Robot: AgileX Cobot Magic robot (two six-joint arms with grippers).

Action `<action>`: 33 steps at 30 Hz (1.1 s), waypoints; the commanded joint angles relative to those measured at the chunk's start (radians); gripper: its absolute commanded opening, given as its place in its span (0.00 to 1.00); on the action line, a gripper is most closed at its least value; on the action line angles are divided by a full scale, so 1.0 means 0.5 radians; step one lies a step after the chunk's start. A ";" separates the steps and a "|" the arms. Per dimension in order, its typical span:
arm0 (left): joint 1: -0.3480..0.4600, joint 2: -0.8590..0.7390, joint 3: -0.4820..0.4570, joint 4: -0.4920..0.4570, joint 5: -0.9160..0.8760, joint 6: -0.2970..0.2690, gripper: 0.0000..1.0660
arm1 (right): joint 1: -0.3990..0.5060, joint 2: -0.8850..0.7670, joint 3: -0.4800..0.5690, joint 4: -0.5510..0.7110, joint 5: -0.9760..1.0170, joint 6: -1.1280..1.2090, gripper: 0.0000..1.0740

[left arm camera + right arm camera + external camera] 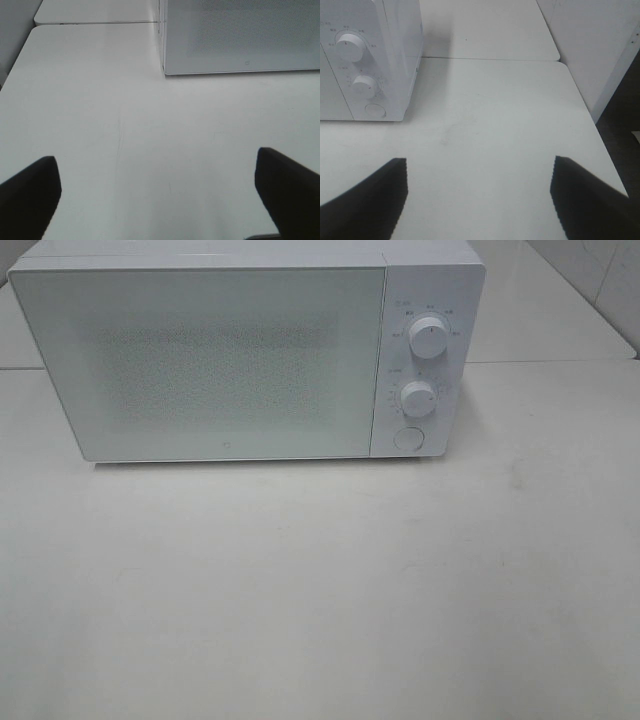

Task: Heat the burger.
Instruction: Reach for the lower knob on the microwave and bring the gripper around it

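A white microwave (200, 360) stands at the back of the pale desk (320, 590) with its door (200, 365) closed. The door's frosted, speckled panel hides whatever is inside. On the control strip to the right of the door, an upper knob (428, 337) sits above a lower knob (418, 398), and a round button (407, 437) sits below both. The burger shows in none of the views, so I cannot tell where it is. The left end effector (156, 162) hangs over bare desk in front of the microwave's left corner. Its two dark fingers (30, 195) are spread wide, with nothing between them. The right end effector (480, 165) hangs over the desk off the microwave's right side, near the knobs. Its fingers (590, 200) are also spread apart and hold nothing. Neither arm appears in the high view.
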 commanded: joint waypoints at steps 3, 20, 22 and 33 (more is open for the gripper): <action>0.004 -0.036 0.010 -0.002 0.004 -0.010 0.92 | -0.004 0.214 -0.016 -0.002 -0.250 -0.012 0.71; 0.004 -0.036 0.010 -0.002 0.004 -0.010 0.92 | -0.004 0.902 0.146 0.042 -1.376 -0.012 0.71; 0.004 -0.036 0.010 -0.002 0.004 -0.010 0.92 | -0.004 0.930 0.188 0.042 -1.482 -0.012 0.71; 0.004 -0.036 0.010 -0.002 0.004 -0.010 0.92 | -0.004 1.416 0.476 0.098 -2.446 -0.126 0.71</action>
